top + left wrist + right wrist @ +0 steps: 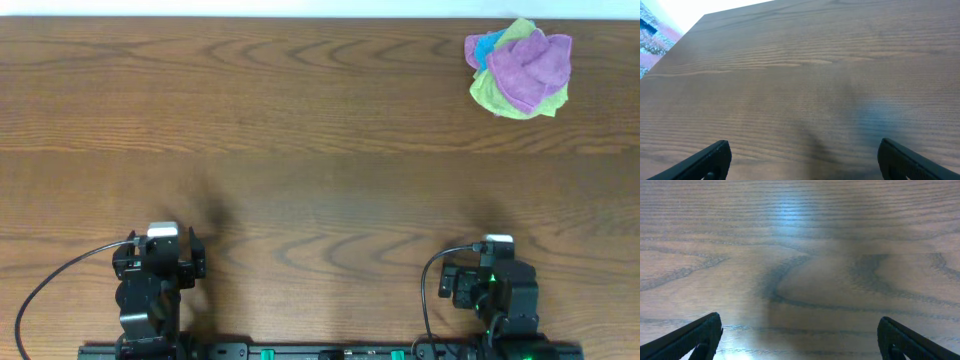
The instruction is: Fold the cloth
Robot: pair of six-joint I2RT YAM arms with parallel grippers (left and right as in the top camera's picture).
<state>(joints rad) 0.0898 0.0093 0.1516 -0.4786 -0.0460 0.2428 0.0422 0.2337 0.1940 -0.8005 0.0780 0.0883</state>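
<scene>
The cloth [535, 62] lay crumpled at the counter's [300, 150] 1 o'clock corner, atop a green cloth [495, 98] and a blue cloth [487, 47]. The left pincer [805, 160] and right pincer [800, 337] gaped wide and empty at 7 and 5 o'clock. The right one should probably pinch only the purple top layer and drag it onto bare wood. Dark wood grain; pale strip beyond.

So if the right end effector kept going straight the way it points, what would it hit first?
Probably the wooden table: ahead of the right end effector its wrist view shows only bare wood. The purple cloth doesn't appear in that view.
</scene>
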